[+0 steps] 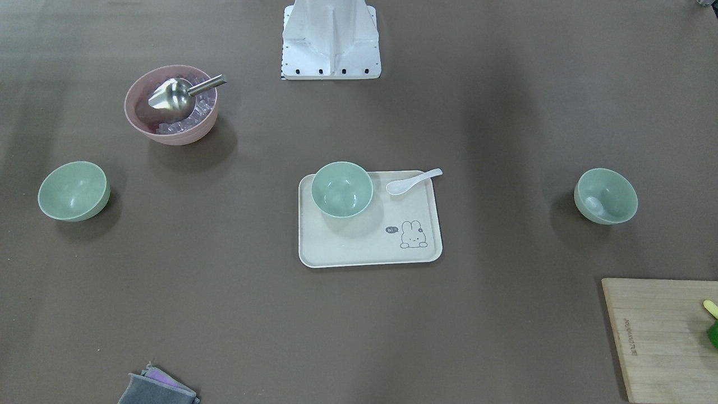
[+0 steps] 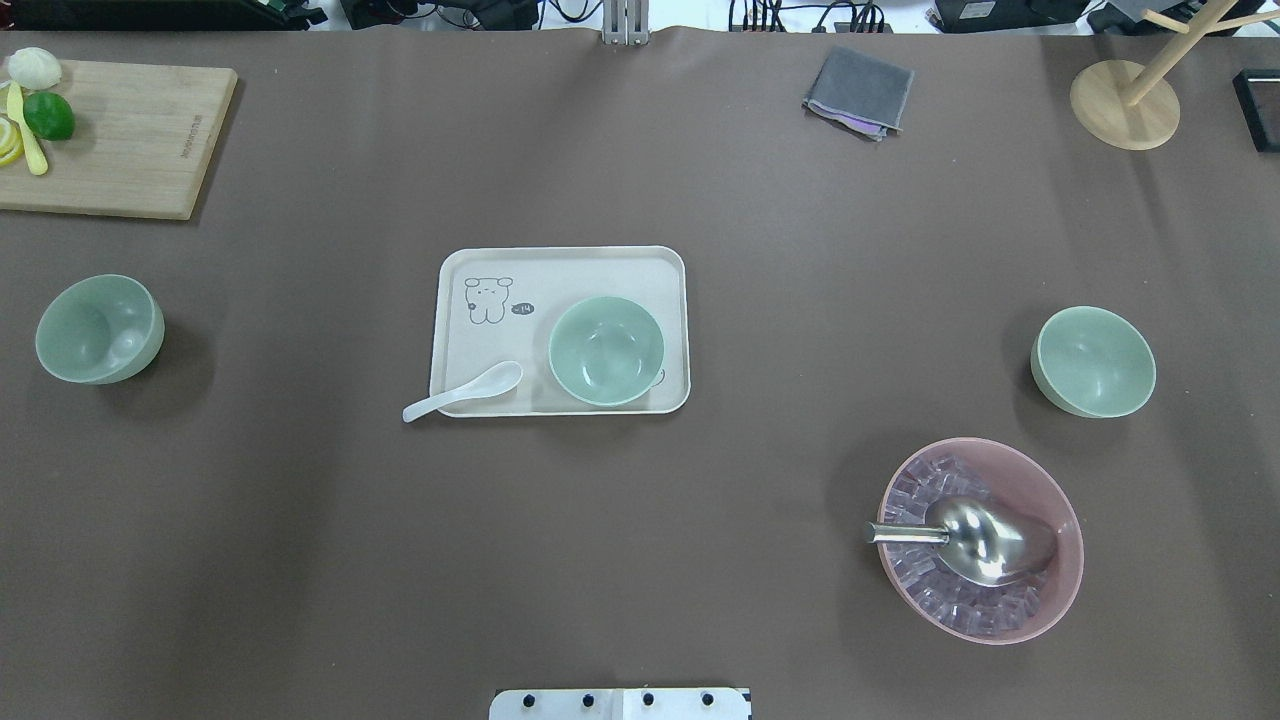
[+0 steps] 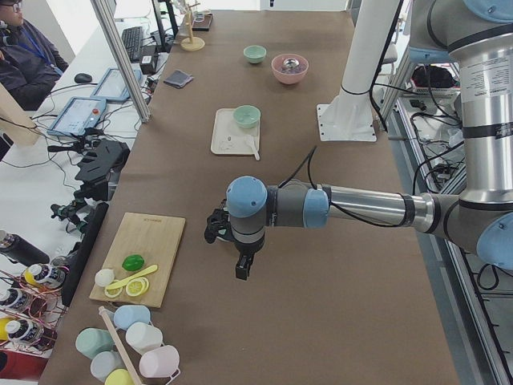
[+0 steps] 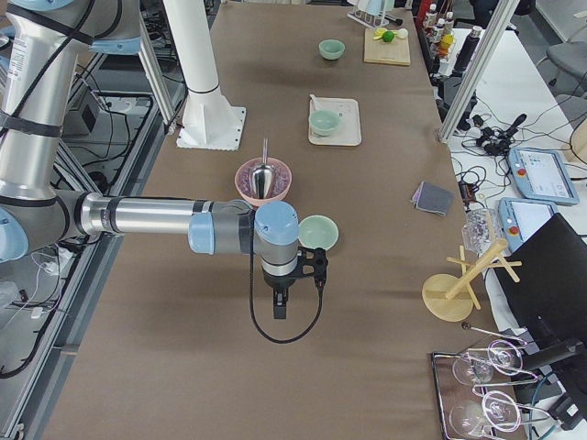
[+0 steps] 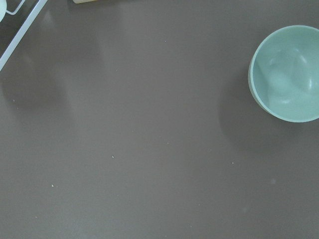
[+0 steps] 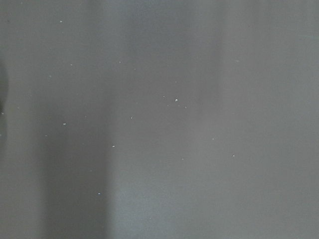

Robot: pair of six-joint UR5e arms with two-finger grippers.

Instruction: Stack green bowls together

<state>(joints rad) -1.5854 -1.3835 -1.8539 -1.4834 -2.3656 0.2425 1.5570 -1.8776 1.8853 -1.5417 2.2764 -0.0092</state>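
Front view: the tray bowl [image 1: 342, 189] sits on the tray [image 1: 359, 247], centre frame. The second bowl [image 1: 73, 191] is mid-left and the third bowl [image 1: 606, 196] mid-right, all well apart.

Left side view: the left gripper [image 3: 243, 269] hangs over the table, centre frame. I cannot tell whether its fingers are apart.

Right side view: the right gripper [image 4: 280, 307] hangs lower centre, likewise untellable.
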